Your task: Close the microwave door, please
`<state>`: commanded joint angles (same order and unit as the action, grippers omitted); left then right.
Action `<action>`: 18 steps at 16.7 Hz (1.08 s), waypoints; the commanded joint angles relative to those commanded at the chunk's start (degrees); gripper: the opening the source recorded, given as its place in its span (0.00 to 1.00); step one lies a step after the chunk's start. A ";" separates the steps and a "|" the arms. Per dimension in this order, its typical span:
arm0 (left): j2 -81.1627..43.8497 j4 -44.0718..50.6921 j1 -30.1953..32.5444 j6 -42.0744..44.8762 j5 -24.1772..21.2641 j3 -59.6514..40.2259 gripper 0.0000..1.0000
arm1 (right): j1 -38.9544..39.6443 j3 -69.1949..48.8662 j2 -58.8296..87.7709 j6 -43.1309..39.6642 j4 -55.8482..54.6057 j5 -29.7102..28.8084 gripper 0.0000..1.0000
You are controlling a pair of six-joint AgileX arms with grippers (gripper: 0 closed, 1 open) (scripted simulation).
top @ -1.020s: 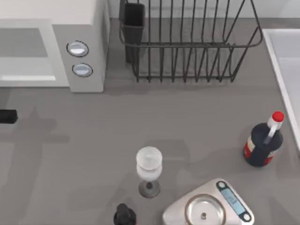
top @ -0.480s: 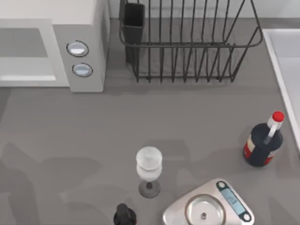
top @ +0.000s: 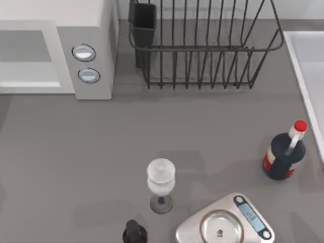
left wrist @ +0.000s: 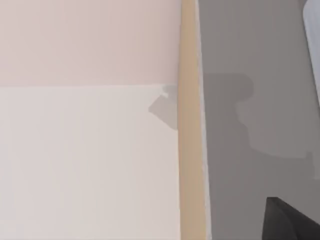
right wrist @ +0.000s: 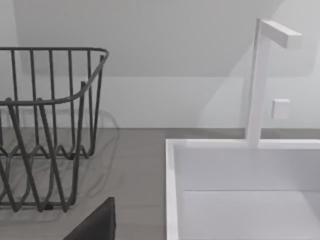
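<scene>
Judging the door (top: 25, 50) flush in the microwave (top: 50, 10) front, just left of its knobs (top: 83, 52), the robot does best to park both arms well away from the microwave, though whether the left gripper (left wrist: 289, 221) or right gripper (right wrist: 96, 223) is spread cannot be told.

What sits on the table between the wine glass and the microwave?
Nothing: in the top view, only bare grey table lies between the wine glass and the microwave.

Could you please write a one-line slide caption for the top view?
Microwave with door shut, beside dish rack; glass, bottle and scale in front.
</scene>
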<state>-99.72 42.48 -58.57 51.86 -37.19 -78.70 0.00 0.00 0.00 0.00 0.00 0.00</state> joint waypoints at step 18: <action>-8.19 -20.37 -1.87 1.51 -1.51 13.71 0.00 | 0.00 0.00 0.00 0.00 0.00 0.00 1.00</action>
<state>-107.91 22.11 -60.44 53.37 -38.70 -64.99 0.00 0.00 0.00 0.00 0.00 0.00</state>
